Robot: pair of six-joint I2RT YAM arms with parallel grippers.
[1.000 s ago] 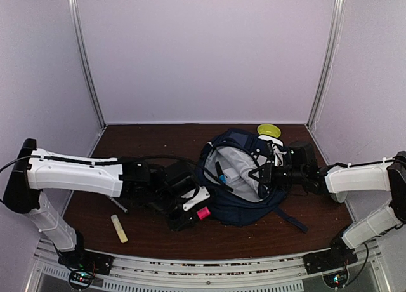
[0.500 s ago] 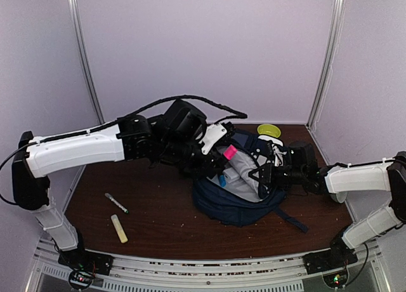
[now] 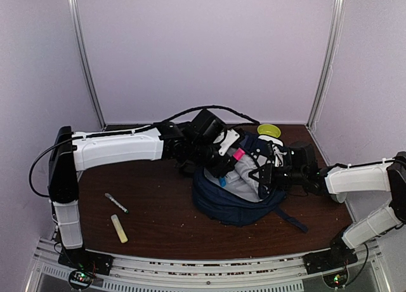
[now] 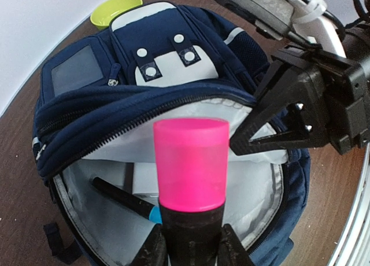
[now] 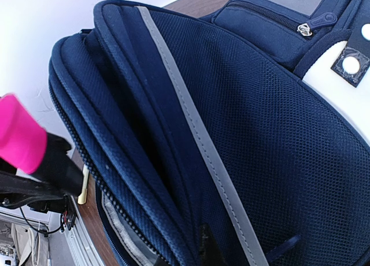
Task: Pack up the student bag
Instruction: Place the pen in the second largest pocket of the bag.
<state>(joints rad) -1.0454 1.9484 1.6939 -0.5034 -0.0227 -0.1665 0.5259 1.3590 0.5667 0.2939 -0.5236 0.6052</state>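
Note:
The student bag is a navy backpack lying near the table's middle right, its main compartment open and showing light grey lining. My left gripper hovers over that opening, shut on a black marker with a pink cap. The marker points down into the bag. A black pen with a blue band and a white flat item lie inside. My right gripper is shut on the bag's opening rim and holds it up. In the right wrist view navy mesh fills the frame.
A yellow-green dish sits behind the bag near the back wall. On the brown table at the front left lie a whitish marker and a pale yellow stick. Walls stand on three sides.
My left arm lifted the pink-capped marker from the table at the bag's front left and carried it up and right over the open bag. The right arm stayed put.

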